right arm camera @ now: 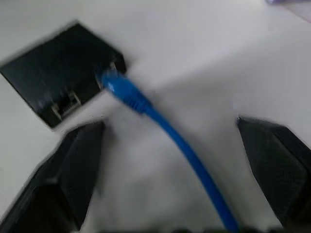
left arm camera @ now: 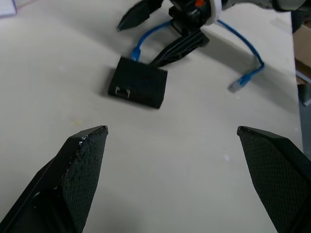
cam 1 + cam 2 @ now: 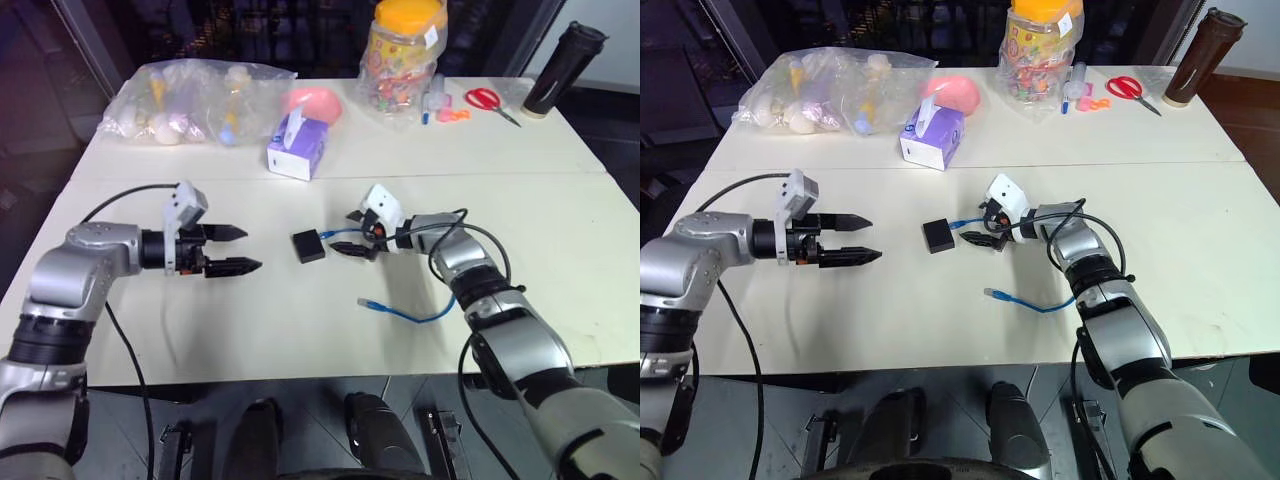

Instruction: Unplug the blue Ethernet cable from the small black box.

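The right gripper (image 3: 980, 232), jaws spread, straddles the blue cable (image 1: 160, 121) just behind its plug. The black box (image 3: 937, 235) lies directly ahead. The left gripper (image 3: 852, 238), also spread, stands well apart.

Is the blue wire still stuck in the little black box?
Yes, the blue wire has its plug in the edge of the black box.

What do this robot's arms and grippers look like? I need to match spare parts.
Both arms are silver-grey metal segments with black joints and loose black cables. Each wrist carries a small white camera block. The left gripper and right gripper each have two tapered black fingers with textured pads.
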Robot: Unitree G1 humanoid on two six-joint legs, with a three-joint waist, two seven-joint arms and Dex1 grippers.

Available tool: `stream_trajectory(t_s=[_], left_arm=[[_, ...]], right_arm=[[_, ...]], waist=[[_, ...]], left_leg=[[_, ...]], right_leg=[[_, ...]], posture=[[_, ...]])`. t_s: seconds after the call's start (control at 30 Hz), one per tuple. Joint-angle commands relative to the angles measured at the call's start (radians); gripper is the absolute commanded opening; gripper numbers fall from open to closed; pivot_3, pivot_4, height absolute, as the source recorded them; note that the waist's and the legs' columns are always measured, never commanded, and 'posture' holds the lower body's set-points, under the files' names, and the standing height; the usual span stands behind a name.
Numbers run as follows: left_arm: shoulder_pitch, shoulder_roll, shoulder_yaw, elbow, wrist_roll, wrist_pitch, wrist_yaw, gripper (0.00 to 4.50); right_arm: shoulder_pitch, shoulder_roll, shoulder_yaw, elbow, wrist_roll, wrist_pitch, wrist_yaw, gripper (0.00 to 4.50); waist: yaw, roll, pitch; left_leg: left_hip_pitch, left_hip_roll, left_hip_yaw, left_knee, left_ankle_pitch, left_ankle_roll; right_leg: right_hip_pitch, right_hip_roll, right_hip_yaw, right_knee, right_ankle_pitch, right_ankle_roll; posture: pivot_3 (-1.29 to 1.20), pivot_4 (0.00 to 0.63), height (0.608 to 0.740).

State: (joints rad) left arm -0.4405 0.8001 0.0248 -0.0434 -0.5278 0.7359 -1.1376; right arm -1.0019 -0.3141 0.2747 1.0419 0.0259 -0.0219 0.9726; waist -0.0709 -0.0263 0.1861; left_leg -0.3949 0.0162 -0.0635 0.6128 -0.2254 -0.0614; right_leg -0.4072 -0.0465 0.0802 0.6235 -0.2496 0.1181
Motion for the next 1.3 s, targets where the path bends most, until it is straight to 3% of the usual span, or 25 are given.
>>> stream_trajectory(t_s=[0.03,0.27,0.5,0.6,0.67,0.8,1.07,1.27,1.3], left_arm=[[0.023,-0.002,0.068,-0.080,-0.040,0.021,0.051,4.50],[0.053,-0.012,0.072,-0.085,-0.037,0.012,0.100,4.50],[0.018,-0.024,0.047,0.003,-0.004,-0.036,0.099,4.50],[-0.151,-0.111,0.062,0.224,-0.028,-0.052,0.084,4.50],[-0.247,-0.161,0.085,0.343,-0.064,-0.041,0.046,4.50],[-0.430,-0.246,0.127,0.569,-0.121,-0.020,-0.060,4.50],[-0.741,-0.388,0.085,1.053,0.015,-0.234,-0.192,4.50],[-0.835,-0.472,0.093,1.215,0.103,-0.363,-0.198,4.50],[-0.842,-0.477,0.105,1.228,0.103,-0.365,-0.195,3.96]], right_arm=[[-0.042,0.044,0.029,0.121,-0.076,-0.098,0.029,3.61],[-0.123,0.080,0.078,0.185,-0.215,-0.276,0.008,0.03],[-0.132,-0.018,0.091,0.116,-0.317,-0.459,-0.136,0.03],[-0.049,-0.161,0.028,-0.129,-0.393,-0.624,-0.415,0.03],[0.005,-0.206,-0.001,-0.252,-0.412,-0.656,-0.506,0.03],[0.103,-0.235,-0.051,-0.458,-0.388,-0.609,-0.543,0.03],[0.188,-0.261,-0.107,-0.694,-0.362,-0.469,-0.527,0.03],[0.218,-0.256,-0.117,-0.806,-0.355,-0.381,-0.514,0.03],[0.224,-0.256,-0.117,-0.821,-0.354,-0.370,-0.511,0.00]], waist=[[-0.002,0.000,0.000],[-0.022,0.000,0.000],[-0.019,0.000,0.000],[0.008,0.000,0.001],[0.017,0.000,0.001],[0.005,-0.001,0.000],[0.001,-0.001,0.000],[0.002,-0.001,0.000],[0.001,-0.001,0.000]], left_leg=[[0.002,0.000,0.000,0.000,0.000,0.000],[0.010,0.001,-0.001,0.001,0.002,-0.002],[0.006,0.000,-0.002,0.001,0.003,-0.002],[0.003,-0.001,-0.002,0.001,0.003,-0.003],[0.001,-0.002,-0.003,0.002,0.003,-0.003],[0.002,-0.002,-0.003,0.001,0.003,-0.003],[0.002,-0.002,-0.002,0.001,0.003,-0.003],[0.001,-0.002,-0.002,0.001,0.003,-0.002],[0.001,-0.002,-0.002,0.001,0.003,-0.002]], right_leg=[[0.001,0.000,0.000,0.001,0.000,0.000],[0.005,0.003,0.001,0.007,0.000,-0.004],[0.003,0.002,0.000,0.007,0.001,-0.002],[0.001,0.000,0.000,0.007,0.001,-0.002],[0.000,0.000,-0.001,0.006,0.001,-0.002],[0.000,0.001,-0.001,0.006,0.000,-0.001],[0.000,0.001,0.000,0.006,0.000,-0.001],[0.000,0.001,0.000,0.005,0.000,0.000],[0.000,0.001,0.000,0.005,0.000,0.000]], posture=[[0.00,0.150,0.739],[0.00,0.150,0.739],[0.00,0.150,0.739],[0.00,0.150,0.739],[0.00,0.150,0.739],[0.00,0.150,0.739],[0.00,0.150,0.739],[0.00,0.150,0.739],[0.00,0.150,0.739]])
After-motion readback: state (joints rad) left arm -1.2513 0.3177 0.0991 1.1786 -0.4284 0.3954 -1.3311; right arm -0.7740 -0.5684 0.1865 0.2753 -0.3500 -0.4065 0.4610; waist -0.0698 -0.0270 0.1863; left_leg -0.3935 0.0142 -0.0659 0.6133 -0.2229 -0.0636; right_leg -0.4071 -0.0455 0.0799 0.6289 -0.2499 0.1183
